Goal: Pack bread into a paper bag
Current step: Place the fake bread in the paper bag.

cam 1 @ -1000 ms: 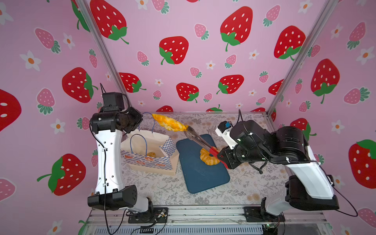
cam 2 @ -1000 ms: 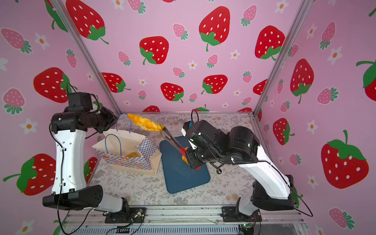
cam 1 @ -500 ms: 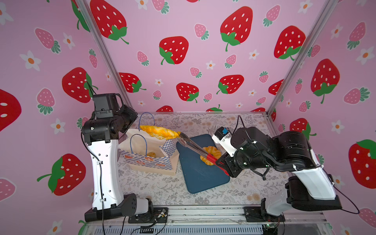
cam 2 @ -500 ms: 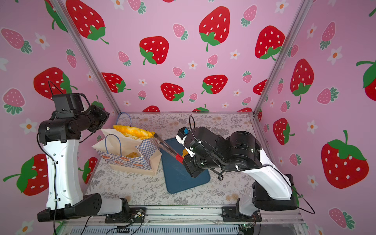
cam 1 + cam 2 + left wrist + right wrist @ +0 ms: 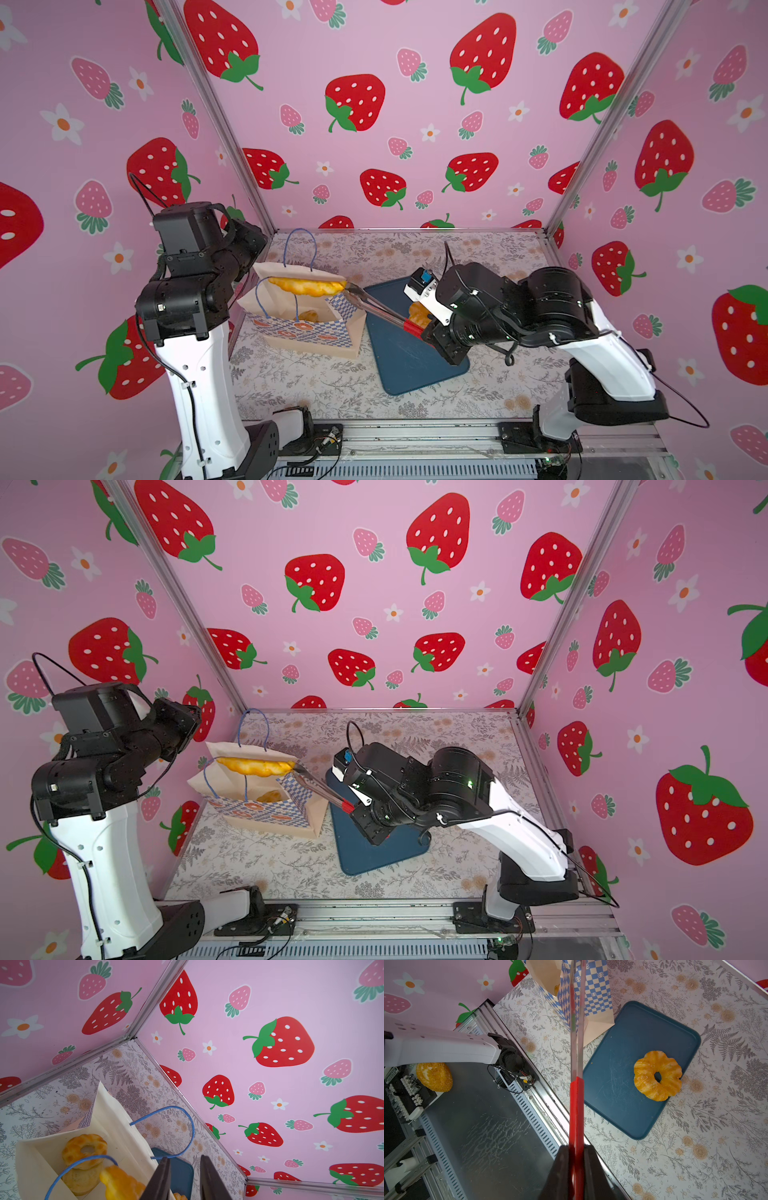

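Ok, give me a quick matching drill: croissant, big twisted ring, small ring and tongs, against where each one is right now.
Things: 1 croissant; 2 big twisted ring; 3 small ring; 4 tongs.
Places: A inside the paper bag; B in the right claw; C on the blue tray; D at the tongs' tips over the bag.
Pairs: 1-D, 2-C, 3-A, 4-B.

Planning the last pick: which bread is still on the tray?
The large golden twisted ring, alone on the dark blue tray. The yellow croissant hangs in tongs over the cream paper bag; the smaller ring and bun lie inside.
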Controlling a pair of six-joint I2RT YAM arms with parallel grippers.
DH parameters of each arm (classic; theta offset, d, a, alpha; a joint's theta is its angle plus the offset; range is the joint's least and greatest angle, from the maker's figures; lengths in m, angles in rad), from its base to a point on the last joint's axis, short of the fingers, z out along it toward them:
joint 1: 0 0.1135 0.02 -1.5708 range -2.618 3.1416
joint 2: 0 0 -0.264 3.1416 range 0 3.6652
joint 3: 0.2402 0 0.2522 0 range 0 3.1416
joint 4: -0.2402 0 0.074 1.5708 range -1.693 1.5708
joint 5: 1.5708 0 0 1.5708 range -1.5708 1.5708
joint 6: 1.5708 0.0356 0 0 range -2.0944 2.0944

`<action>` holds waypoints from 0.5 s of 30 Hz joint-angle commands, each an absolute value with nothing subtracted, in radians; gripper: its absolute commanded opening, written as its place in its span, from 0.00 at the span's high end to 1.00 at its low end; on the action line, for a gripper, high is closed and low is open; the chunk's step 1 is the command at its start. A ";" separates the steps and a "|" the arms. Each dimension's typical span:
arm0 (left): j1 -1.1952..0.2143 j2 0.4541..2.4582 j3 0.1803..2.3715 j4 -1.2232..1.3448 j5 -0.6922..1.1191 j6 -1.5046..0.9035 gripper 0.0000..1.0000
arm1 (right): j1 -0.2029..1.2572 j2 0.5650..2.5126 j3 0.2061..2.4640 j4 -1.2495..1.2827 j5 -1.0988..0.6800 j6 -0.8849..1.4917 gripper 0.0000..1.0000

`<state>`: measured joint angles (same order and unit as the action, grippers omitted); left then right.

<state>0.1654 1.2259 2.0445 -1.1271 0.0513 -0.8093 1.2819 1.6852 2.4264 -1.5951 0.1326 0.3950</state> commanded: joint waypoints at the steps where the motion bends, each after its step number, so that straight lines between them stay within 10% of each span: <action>1: 0.163 1.207 2.067 -1.154 0.040 -0.811 0.70 | 1.237 1.699 2.489 -1.562 0.109 0.349 1.00; 15: 0.162 1.206 2.039 -1.143 0.046 -0.806 0.70 | 1.174 1.737 2.524 -1.537 0.068 0.336 1.00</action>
